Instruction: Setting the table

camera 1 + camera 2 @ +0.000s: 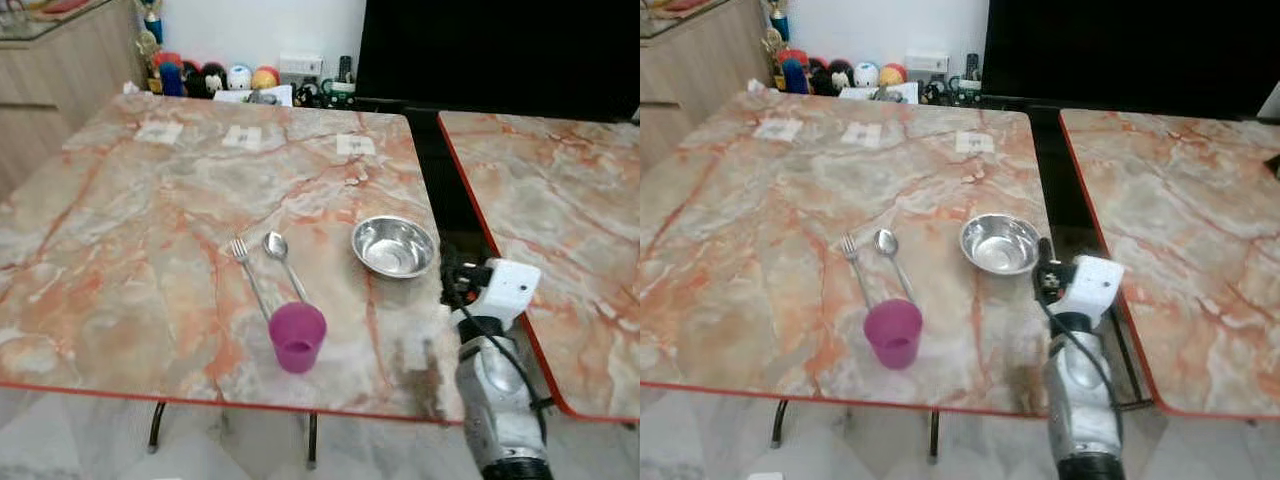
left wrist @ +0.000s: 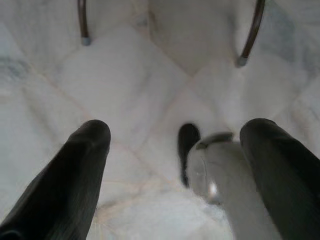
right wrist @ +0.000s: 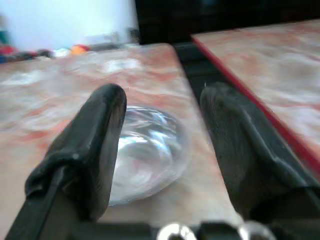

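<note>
Tableware sits in a small cluster on a square marble-patterned table (image 1: 150, 220) with pink and orange veining and a thin red edge. Taking the steel bowl (image 1: 394, 245) as landmark: it is round, shiny and empty, standing near the table's right edge. To its left lie a spoon (image 1: 283, 260) and a fork (image 1: 248, 272), side by side and nearly parallel, heads pointing away from the robot. Nearer the robot than the bowl and to its left stands a magenta plastic cup (image 1: 297, 337), upright, touching or just over the spoon handle's near end, close to the table's front edge. Left of the fork, the tabletop is broad open marble out to the left edge. Right of the bowl, a dark narrow gap separates this table from a 2nd matching table (image 1: 560, 210). Beyond the bowl, at the far edge, 3 small paper cards lie flat, with a row of colourful toys (image 1: 210, 78) against the wall. The right gripper (image 3: 165, 150) hovers near the bowl, over the table's right edge, its 2 black fingers spread apart and holding nothing; its wrist camera shows the bowl blurred between them. The left gripper (image 2: 175, 165) hangs low, fingers apart, over pale tiled floor (image 2: 150, 75) and metal table legs.
</note>
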